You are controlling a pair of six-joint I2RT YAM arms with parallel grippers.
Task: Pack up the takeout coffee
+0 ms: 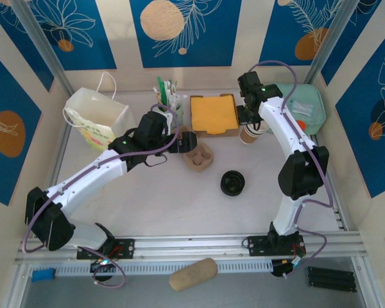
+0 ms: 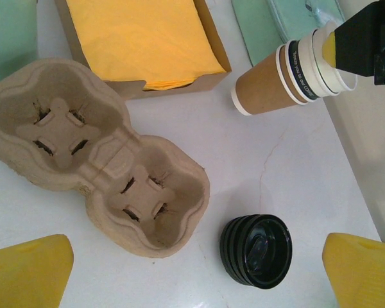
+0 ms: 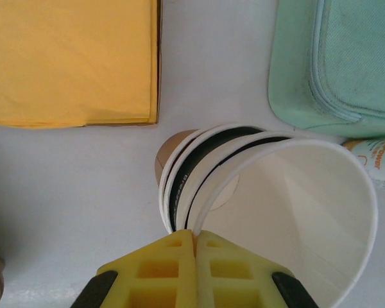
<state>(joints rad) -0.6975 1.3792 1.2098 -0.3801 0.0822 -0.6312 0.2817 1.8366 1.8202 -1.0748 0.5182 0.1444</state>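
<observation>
Nothing legible — the print on the stacked cups (image 2: 289,77) — a dark band — is too small.

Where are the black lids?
In the top view the stack of black lids sits on the table near its middle, right of the cardboard cup carrier and nearer the arms than the cup stack.

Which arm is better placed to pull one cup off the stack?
Right. The right tool looks closed on the top cup of the stack; the left tool is open near the carrier, away from the cups.
</observation>
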